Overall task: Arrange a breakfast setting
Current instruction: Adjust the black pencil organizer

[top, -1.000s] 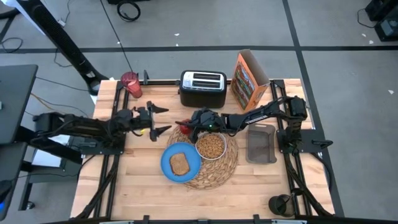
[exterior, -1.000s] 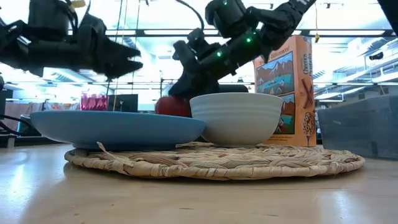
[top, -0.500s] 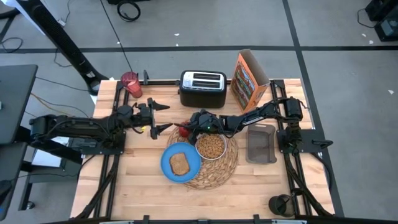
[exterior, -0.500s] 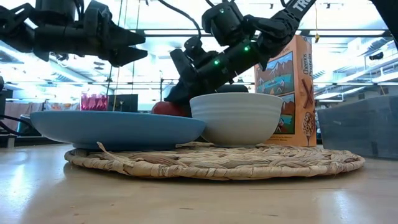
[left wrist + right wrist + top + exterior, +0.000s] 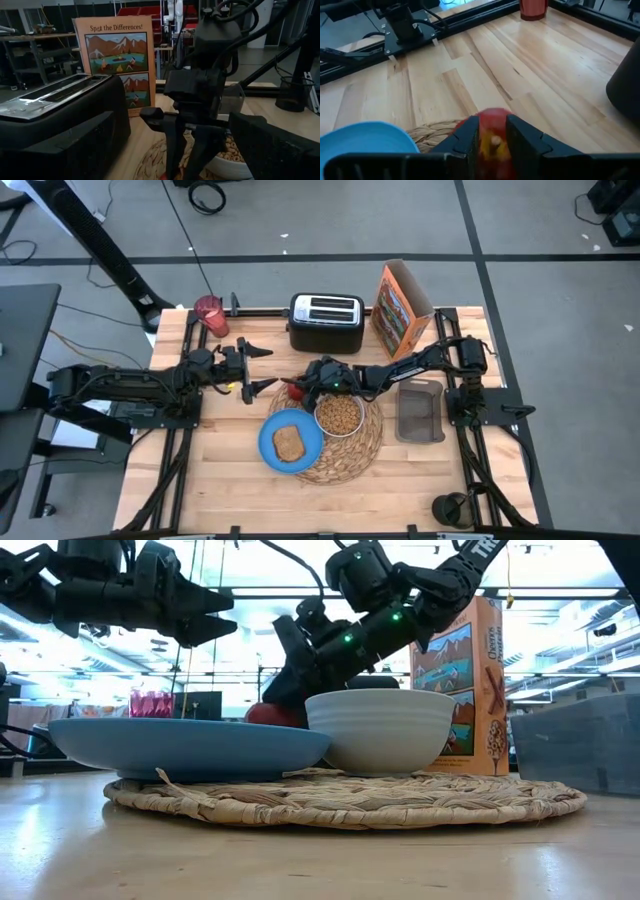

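Round red apple sits just beyond opening right end effector fingers at large woven straw placemat edge; left end effector hovers spread, well apart.

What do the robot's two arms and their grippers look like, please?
Both arms are dark, jointed and boxy, with black cables along them. The left gripper has two pointed dark fingers and a yellow mark at its base. The right gripper matches it, and small green lights glow on its wrist.
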`<state>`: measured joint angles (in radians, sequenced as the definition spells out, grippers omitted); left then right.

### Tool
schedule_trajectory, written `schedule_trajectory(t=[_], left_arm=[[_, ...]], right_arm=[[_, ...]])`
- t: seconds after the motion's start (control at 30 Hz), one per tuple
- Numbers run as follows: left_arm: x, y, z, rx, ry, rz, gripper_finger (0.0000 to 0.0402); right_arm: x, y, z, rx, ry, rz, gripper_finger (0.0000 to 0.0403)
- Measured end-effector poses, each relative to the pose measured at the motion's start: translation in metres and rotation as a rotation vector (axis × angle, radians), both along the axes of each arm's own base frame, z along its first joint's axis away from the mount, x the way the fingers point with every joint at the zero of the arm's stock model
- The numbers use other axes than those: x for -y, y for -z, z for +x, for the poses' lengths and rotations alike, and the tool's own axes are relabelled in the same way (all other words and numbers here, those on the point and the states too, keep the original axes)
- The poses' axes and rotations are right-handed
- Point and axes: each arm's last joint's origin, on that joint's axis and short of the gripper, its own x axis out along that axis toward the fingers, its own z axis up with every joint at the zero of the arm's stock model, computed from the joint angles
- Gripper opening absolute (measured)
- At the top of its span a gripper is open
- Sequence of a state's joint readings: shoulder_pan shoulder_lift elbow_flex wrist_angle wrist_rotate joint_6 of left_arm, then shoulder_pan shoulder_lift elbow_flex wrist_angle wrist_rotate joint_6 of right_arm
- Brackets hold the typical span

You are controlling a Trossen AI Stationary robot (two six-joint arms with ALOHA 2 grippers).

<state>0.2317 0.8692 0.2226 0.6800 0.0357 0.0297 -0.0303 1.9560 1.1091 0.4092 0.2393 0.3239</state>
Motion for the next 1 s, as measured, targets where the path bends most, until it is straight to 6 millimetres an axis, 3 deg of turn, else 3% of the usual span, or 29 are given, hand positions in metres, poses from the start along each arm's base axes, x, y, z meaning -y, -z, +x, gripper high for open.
schedule_trajectory(t=[0.53, 0.8, 1.0], left_arm=[[0.0, 0.001, 0.0, -0.002, 0.001, -0.02, 0.0396], [0.008, -0.006, -0.003, 0.043, 0.044, -0.024, 0.0396], [0.026, -0.006, 0.0, 0.058, 0.168, -0.141, 0.0396]], right_arm=[[0.0, -0.014, 0.0, 0.063, -0.002, -0.015, 0.0107], [-0.007, -0.074, -0.019, 0.161, -0.033, -0.092, 0.0107], [-0.031, -0.112, -0.046, 0.131, -0.081, -0.128, 0.0107]])
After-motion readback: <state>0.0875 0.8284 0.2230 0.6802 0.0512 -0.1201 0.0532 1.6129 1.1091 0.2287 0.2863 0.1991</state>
